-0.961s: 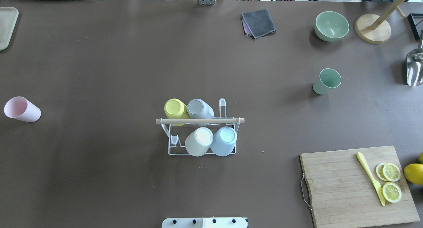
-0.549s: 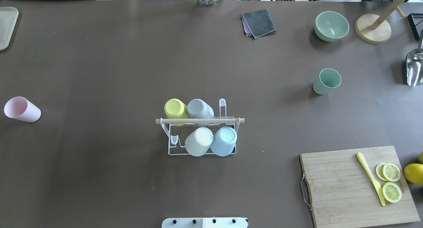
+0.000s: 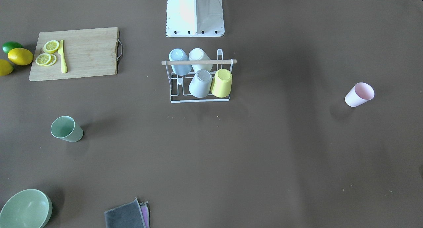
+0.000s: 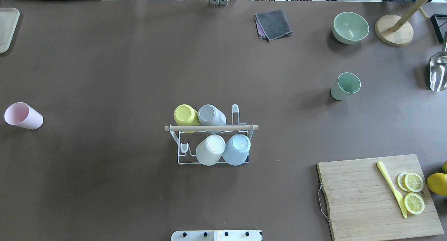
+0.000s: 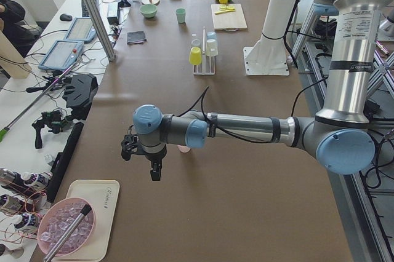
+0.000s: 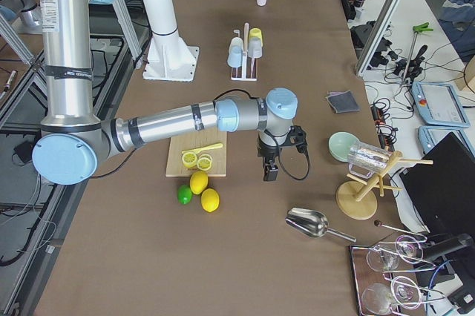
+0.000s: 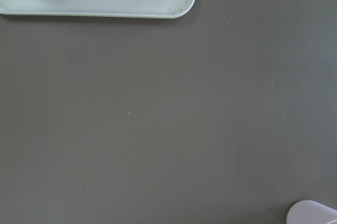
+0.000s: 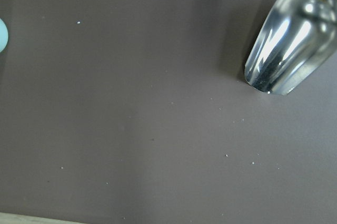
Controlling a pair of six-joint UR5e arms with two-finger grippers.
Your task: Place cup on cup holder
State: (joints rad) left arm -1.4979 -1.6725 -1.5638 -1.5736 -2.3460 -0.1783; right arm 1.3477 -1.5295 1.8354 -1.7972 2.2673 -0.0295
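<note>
The white wire cup holder (image 4: pixel 213 162) with a wooden rod (image 4: pixel 211 128) stands mid-table and carries yellow (image 4: pixel 184 115), grey (image 4: pixel 209 114), white (image 4: pixel 210 149) and blue (image 4: pixel 237 148) cups, upside down. A pink cup (image 4: pixel 22 115) stands far left, a green cup (image 4: pixel 345 85) to the right. My left gripper (image 5: pixel 152 173) hangs above the table near the pink cup and shows only in the exterior left view; my right gripper (image 6: pixel 269 173) shows in the exterior right view and at the top edge of the exterior left view. I cannot tell whether either is open or shut.
A cutting board (image 4: pixel 377 199) with lemon slices and a yellow knife sits front right. A green bowl (image 4: pixel 350 27), a grey cloth (image 4: pixel 273 23), a wooden stand (image 4: pixel 394 30) and a metal scoop (image 4: pixel 438 71) sit at the far right. A white tray (image 4: pixel 6 28) is far left.
</note>
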